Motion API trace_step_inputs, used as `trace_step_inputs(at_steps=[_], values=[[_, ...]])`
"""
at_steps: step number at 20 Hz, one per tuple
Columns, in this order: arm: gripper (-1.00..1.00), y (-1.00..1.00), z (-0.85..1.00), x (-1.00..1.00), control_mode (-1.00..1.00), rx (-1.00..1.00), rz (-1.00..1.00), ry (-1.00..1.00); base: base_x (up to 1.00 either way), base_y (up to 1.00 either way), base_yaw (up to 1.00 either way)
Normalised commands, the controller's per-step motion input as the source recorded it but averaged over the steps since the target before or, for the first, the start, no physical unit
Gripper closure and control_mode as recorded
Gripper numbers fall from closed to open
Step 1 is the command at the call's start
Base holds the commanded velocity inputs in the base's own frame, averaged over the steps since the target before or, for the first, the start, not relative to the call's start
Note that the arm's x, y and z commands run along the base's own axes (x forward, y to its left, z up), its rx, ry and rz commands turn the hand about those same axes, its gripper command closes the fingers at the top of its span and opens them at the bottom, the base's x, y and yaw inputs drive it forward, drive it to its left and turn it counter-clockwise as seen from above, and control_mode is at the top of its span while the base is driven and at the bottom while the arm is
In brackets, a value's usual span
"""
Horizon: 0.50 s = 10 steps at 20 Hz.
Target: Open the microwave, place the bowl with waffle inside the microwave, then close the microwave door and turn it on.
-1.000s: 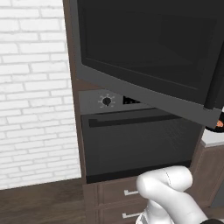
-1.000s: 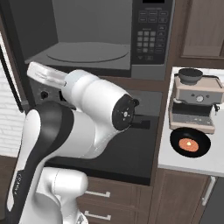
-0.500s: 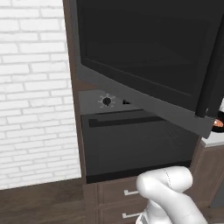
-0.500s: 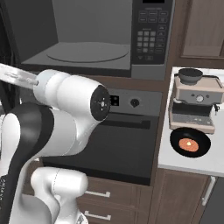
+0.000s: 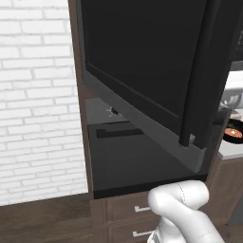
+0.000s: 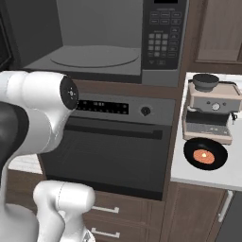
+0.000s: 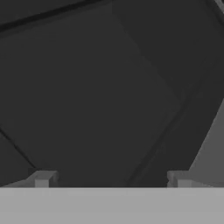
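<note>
One hazard logged: gripper [image 7: 111,181], fingers spread wide with nothing between them, close against microwave door [image 5: 142,71] (swung open), bowl [image 6: 205,154] far off on side counter beside coffee machine [image 6: 210,111], so door edge likely clipped when withdrawing.

Microwave door [image 5: 142,61] swung open — cut by top and right edges, hiding oven [image 5: 128,159] panel. Microwave [image 6: 108,40] cropped at top. Bowl [image 6: 205,154] contents too small to identify — orange blur.

A glossy white rounded arm [image 6: 33,118] with a black joint segment and a round grey end cap.
</note>
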Motion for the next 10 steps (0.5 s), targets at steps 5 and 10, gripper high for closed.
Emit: trace_step_inputs(at_steps=[5, 10], values=[[-1.00, 1.00, 0.00, -0.06, -1.00, -0.03, 0.09, 0.00, 0.00, 0.00, 0.00], [-1.00, 0.98, 0.00, 0.00, -1.00, -0.06, 0.01, 0.00, 0.00, 0.00, 0.00]])
